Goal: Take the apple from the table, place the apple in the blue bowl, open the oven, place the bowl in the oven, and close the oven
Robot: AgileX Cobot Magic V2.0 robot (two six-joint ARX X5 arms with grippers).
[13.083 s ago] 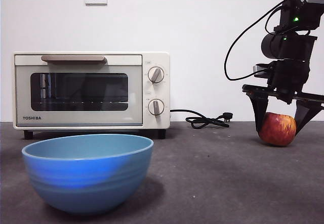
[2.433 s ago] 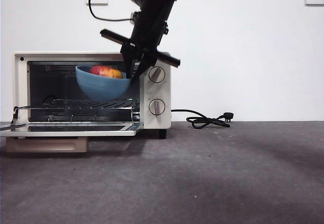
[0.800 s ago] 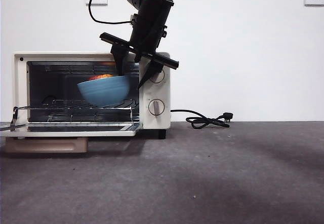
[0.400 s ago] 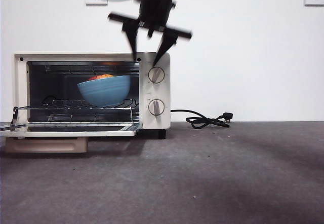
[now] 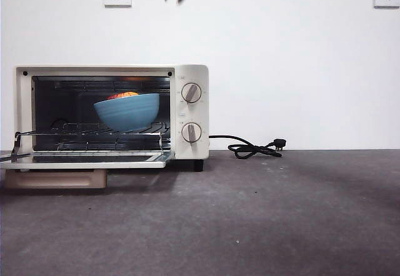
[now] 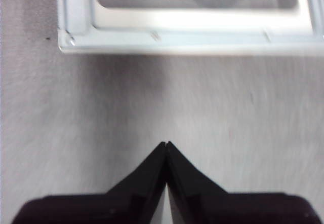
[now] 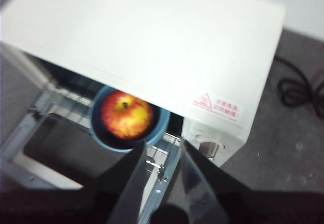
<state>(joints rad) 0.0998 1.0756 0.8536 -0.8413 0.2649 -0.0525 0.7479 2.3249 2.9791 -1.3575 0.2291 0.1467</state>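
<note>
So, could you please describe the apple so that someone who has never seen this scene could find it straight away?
Look for the cream-white oven at the left of the table, its door folded down. On its wire rack sits the blue bowl, and the apple lies inside it. It is the only red and yellow thing there, its top just showing above the bowl's rim.

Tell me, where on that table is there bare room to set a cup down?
The widest bare patch of the table runs from the oven rightwards, in front of the black cord. The oven's rack is taken by the blue bowl holding the apple, and the open door covers the table before it.
</note>
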